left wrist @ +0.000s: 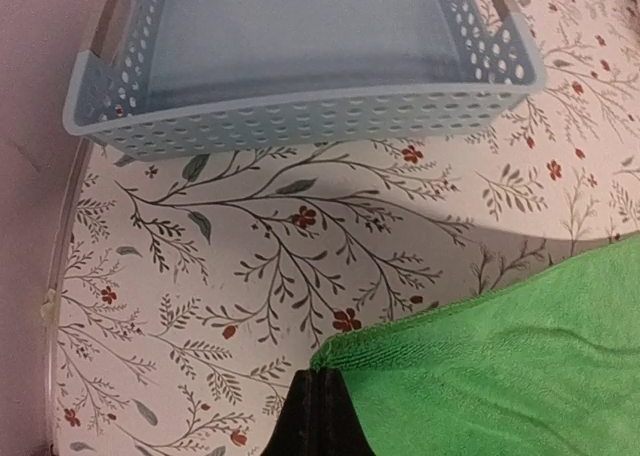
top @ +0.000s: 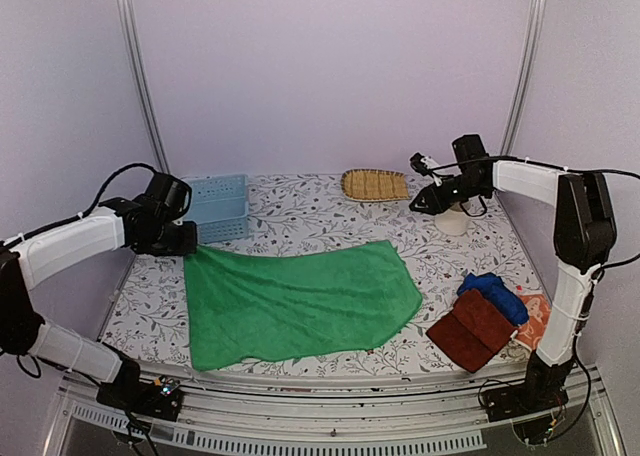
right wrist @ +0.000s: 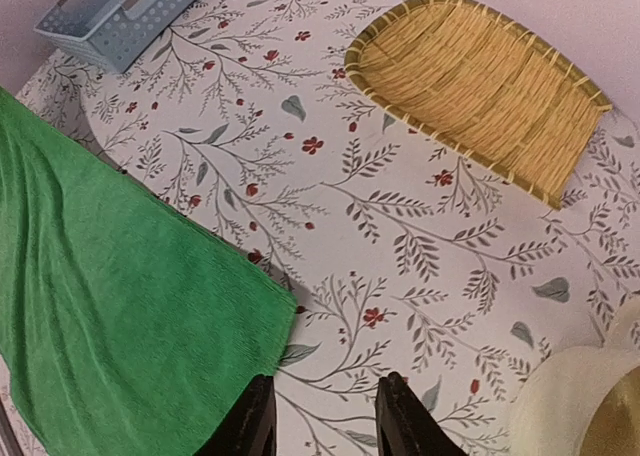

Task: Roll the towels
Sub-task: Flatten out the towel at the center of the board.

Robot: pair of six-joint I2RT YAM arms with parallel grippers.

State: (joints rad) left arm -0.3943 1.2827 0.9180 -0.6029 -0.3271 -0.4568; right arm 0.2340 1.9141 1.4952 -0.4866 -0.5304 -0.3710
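Left gripper (left wrist: 318, 416): pressed together, at green towel (left wrist: 500, 366) corner.
Right gripper (right wrist: 322, 416): spread, near towel's far corner.

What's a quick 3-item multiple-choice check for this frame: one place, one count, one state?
1. Where does the basket sit?
A. At the far left, just beyond the green towel
B. At the near right corner
C. In the centre

2. How many towels lie heaped at the near right?
A. One
B. Three
C. Five

3. What state is the right gripper in?
A. Open and empty
B. Shut on the green towel
C. Shut on the basket

Answers:
1 A: the top view shows it at the far left edge, past the spread towel's corner.
2 B: a reddish-brown towel, a blue towel and an orange towel are there.
3 A: in the right wrist view its jaws stand apart with nothing between them.
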